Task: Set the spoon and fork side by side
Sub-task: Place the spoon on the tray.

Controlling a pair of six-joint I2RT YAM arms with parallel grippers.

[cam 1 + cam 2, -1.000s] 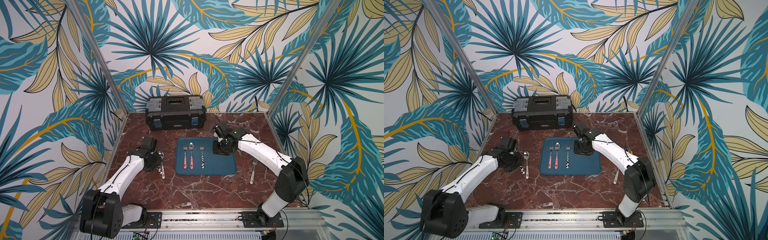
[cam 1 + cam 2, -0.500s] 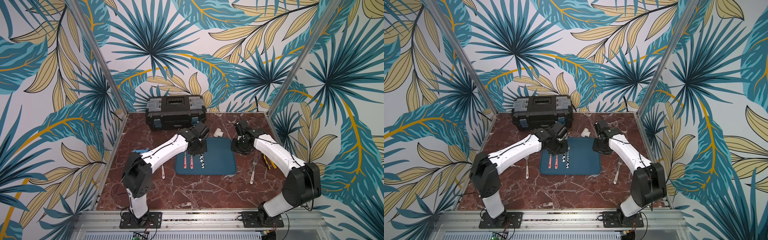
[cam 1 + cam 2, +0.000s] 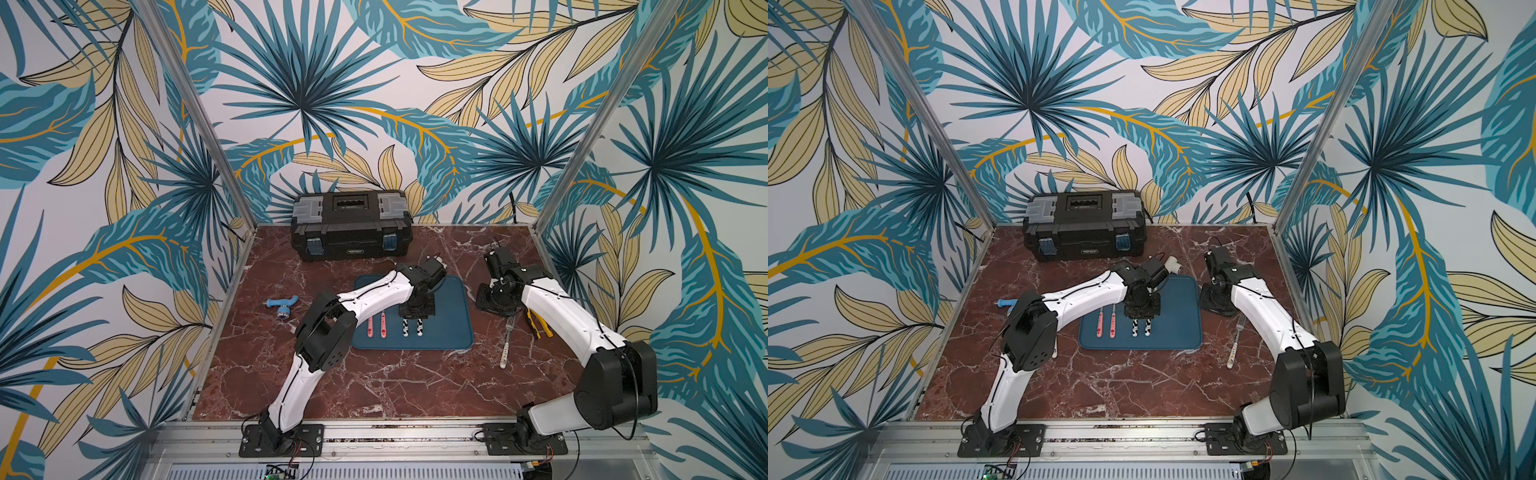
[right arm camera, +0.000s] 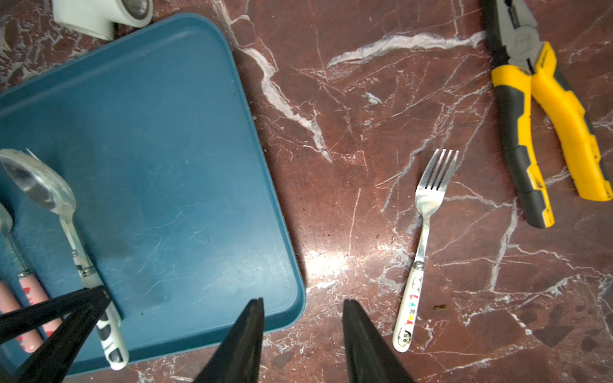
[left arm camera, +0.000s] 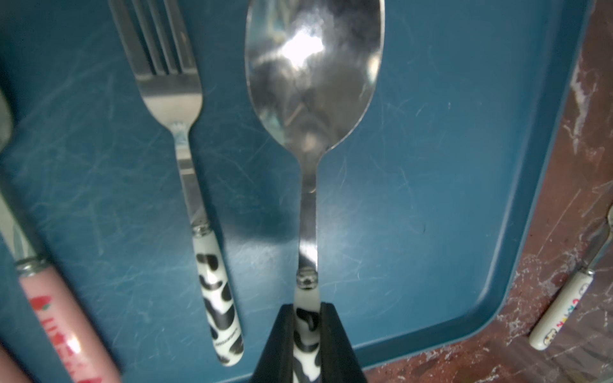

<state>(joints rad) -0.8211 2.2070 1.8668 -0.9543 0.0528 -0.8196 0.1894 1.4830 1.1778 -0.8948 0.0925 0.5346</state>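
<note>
The left pincer is clamped on the cow-patterned handle of the spoon, which lies on the blue tray parallel to and just right of the matching fork. The pairing looks essentially done; what seems left is letting go and backing off. The right pincer hangs with jaws apart and empty over the tray's right edge, above the marble surface.
</note>
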